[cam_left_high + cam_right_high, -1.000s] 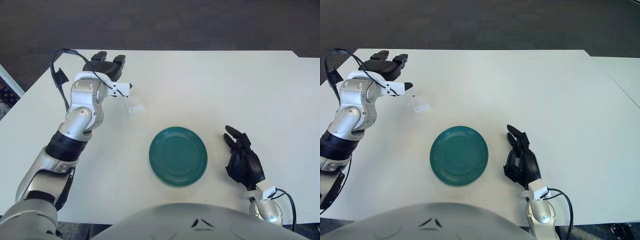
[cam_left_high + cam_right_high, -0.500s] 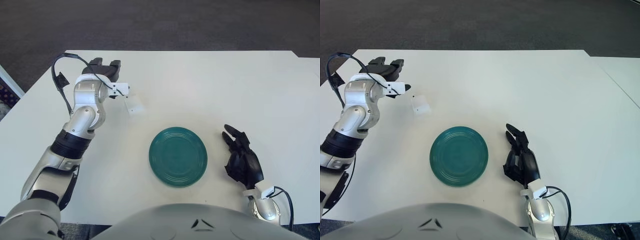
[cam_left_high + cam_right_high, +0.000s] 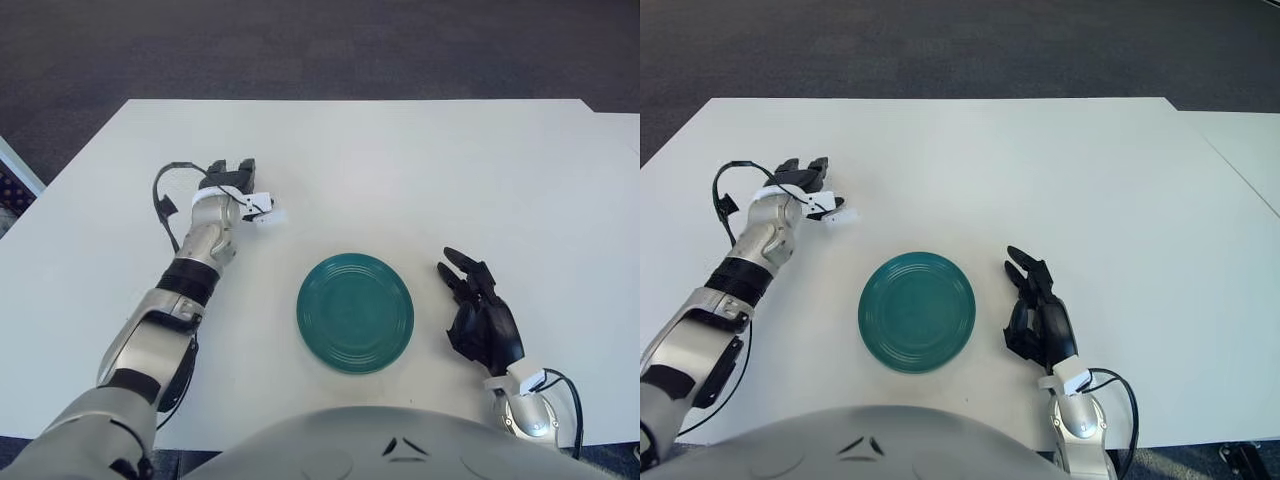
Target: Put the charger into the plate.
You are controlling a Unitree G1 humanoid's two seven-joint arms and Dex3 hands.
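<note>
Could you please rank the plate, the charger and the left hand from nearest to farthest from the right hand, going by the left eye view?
1. The plate, just to the left of the right hand, at the table's middle.
2. The charger, beyond the plate, up and to the left.
3. The left hand, just past the charger on the far left; its fingers point toward the table's far edge.

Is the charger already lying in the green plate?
No, the plate holds nothing, and the white charger sits on the table beside the left hand.
</note>
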